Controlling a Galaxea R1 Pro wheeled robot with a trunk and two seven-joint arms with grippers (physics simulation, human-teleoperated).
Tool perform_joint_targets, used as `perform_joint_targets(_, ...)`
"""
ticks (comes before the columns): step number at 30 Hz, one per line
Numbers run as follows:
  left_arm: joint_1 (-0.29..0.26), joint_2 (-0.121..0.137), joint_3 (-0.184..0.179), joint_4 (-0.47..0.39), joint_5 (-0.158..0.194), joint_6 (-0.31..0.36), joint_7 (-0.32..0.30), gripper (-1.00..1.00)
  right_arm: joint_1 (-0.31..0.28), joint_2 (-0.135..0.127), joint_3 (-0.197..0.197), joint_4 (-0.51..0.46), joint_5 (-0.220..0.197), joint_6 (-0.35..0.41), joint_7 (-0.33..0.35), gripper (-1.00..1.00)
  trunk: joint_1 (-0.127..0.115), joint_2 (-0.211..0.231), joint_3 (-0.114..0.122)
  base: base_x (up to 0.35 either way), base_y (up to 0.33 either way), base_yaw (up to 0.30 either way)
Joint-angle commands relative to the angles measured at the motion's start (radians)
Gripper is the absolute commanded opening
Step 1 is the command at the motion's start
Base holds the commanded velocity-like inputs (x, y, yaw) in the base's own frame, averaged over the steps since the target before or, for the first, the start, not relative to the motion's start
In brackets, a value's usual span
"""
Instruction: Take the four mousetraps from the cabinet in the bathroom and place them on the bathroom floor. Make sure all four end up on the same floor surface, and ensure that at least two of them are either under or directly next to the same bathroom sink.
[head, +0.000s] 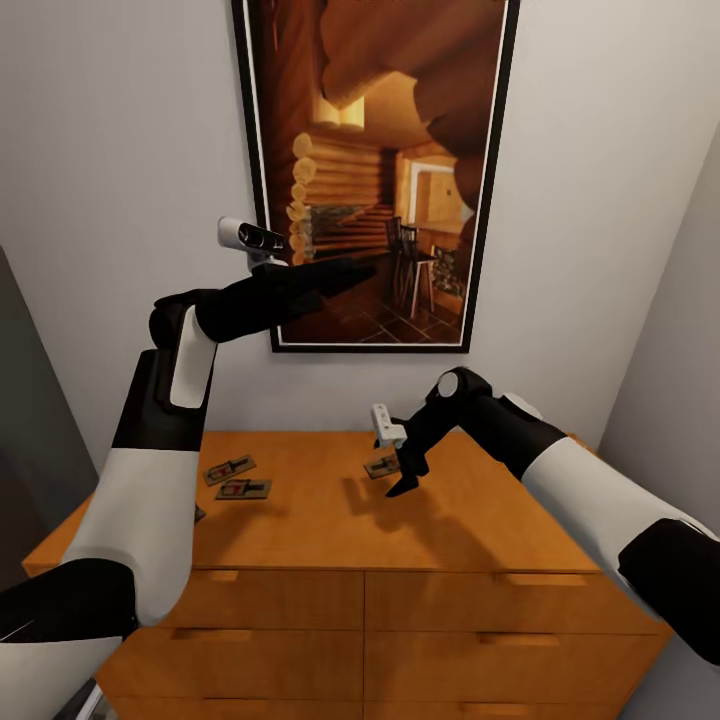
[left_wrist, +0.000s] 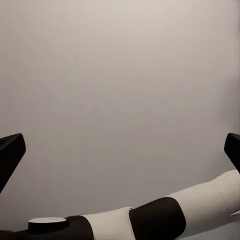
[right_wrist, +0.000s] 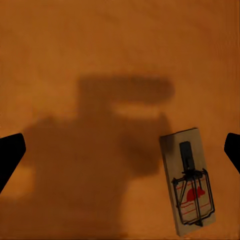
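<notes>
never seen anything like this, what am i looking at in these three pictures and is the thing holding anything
This is a simulated two-armed robot, steered by a person. The large picture comes from a camera on its head, looking down over both arms at an orange-brown wooden cabinet with drawers, below a framed picture on the wall.

The other two come from cameras near each claw. The left claw is raised toward the wall, so its camera sees mostly blank wall, with its dark fingertips wide apart at the edges. The right claw hangs just above the cabinet top, also open, and holds nothing.

On the top lie small flat mousetraps: two near the left arm, and one beside the right claw, which its camera shows close up. Something small by the left arm is too hidden to name.
</notes>
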Motion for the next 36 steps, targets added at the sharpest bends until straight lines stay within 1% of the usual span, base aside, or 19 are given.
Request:
perform_joint_targets(1, -0.001, 0.000, 0.000, 0.000, 0.003, 0.008, -0.001, 1.00, -0.001, -0.003, 0.000, -0.002, 0.000, 0.010, 0.004, 1.00, 0.000, -0.001, -0.001, 0.000, 0.000, 0.000)
perform_joint_targets(4, -0.001, 0.000, -0.001, 0.000, 0.003, 0.008, 0.000, 1.00, 0.000, -0.011, -0.004, -0.002, 0.001, 0.010, 0.008, 1.00, -0.012, 0.020, 0.008, 0.000, 0.000, 0.000)
perform_joint_targets(10, -0.001, 0.000, -0.001, 0.001, 0.003, 0.008, -0.001, 1.00, 0.002, -0.019, -0.009, -0.006, 0.001, 0.011, 0.010, 1.00, -0.012, 0.020, 0.008, 0.000, 0.000, 0.000)
perform_joint_targets(16, -0.001, -0.001, -0.001, 0.001, 0.003, 0.008, -0.001, 1.00, 0.002, -0.020, -0.020, -0.011, 0.002, 0.011, 0.011, 1.00, -0.012, 0.020, 0.008, 0.000, 0.000, 0.000)
perform_joint_targets(22, -0.001, 0.000, -0.002, -0.001, 0.002, 0.008, 0.000, 1.00, 0.002, -0.021, -0.028, -0.006, 0.002, 0.011, 0.011, 1.00, -0.035, 0.062, 0.027, 0.000, 0.000, 0.000)
perform_joint_targets(32, 0.000, 0.000, -0.002, 0.001, 0.003, 0.008, 0.000, 1.00, 0.002, -0.033, -0.034, -0.002, 0.004, 0.003, 0.013, 1.00, -0.035, 0.062, 0.027, 0.000, 0.000, 0.000)
perform_joint_targets(34, 0.001, 0.000, -0.003, 0.000, 0.002, 0.008, 0.000, 1.00, 0.002, -0.038, -0.034, -0.002, 0.004, -0.008, 0.016, 1.00, -0.035, 0.062, 0.027, 0.000, 0.000, 0.000)
perform_joint_targets(36, 0.002, 0.000, -0.004, -0.001, 0.002, 0.008, -0.001, 1.00, 0.002, -0.051, -0.035, 0.000, 0.002, -0.042, 0.028, 1.00, -0.035, 0.062, 0.027, 0.000, 0.000, 0.000)
